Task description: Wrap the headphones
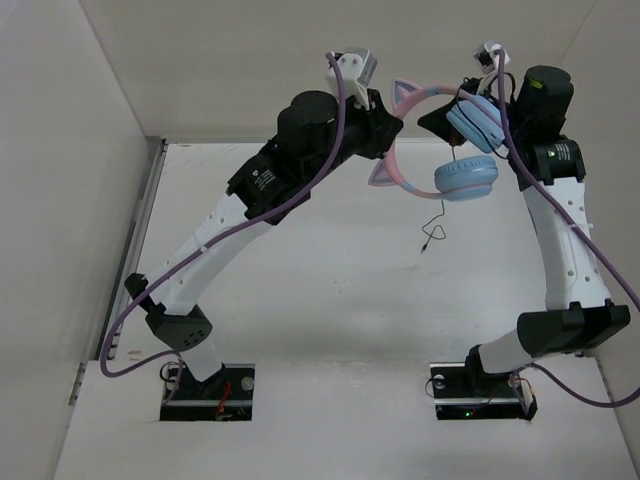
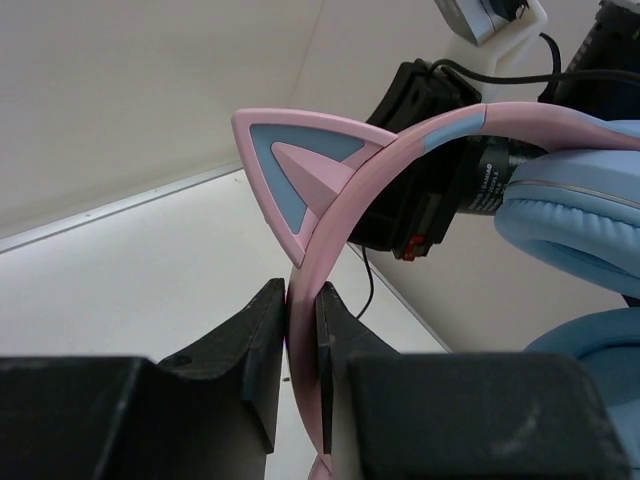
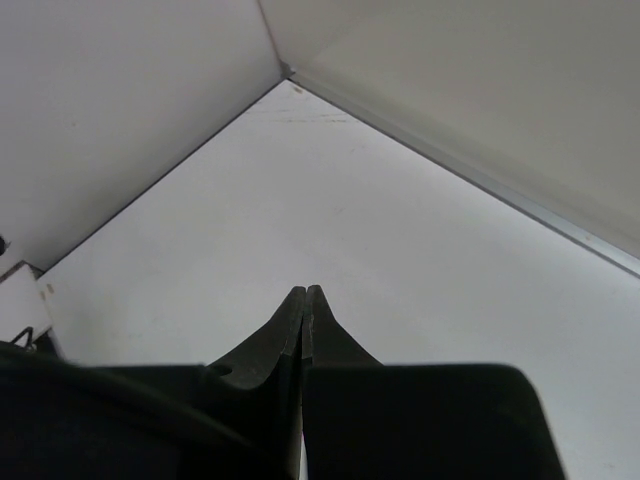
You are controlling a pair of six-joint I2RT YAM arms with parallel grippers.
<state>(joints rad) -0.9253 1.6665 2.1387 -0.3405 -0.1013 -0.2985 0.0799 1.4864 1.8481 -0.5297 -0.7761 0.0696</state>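
Note:
The headphones (image 1: 466,178) hang in the air at the back of the table, with a pink headband (image 2: 335,225), cat ears (image 2: 300,165) and light blue ear cups (image 2: 570,235). My left gripper (image 1: 393,130) (image 2: 302,300) is shut on the headband just below one cat ear. The thin black cable (image 1: 437,215) dangles from the cups, its plug end near the tabletop. My right gripper (image 1: 434,119) (image 3: 304,292) sits right beside the upper ear cup, jaws pressed together with nothing seen between them. The right wrist view shows mostly bare table and walls.
White walls close in the table at the back and on both sides. A metal rail (image 1: 150,200) runs along the left edge. Thick purple robot cables (image 1: 330,160) loop along both arms. The arm bases (image 1: 205,385) stand at the near edge.

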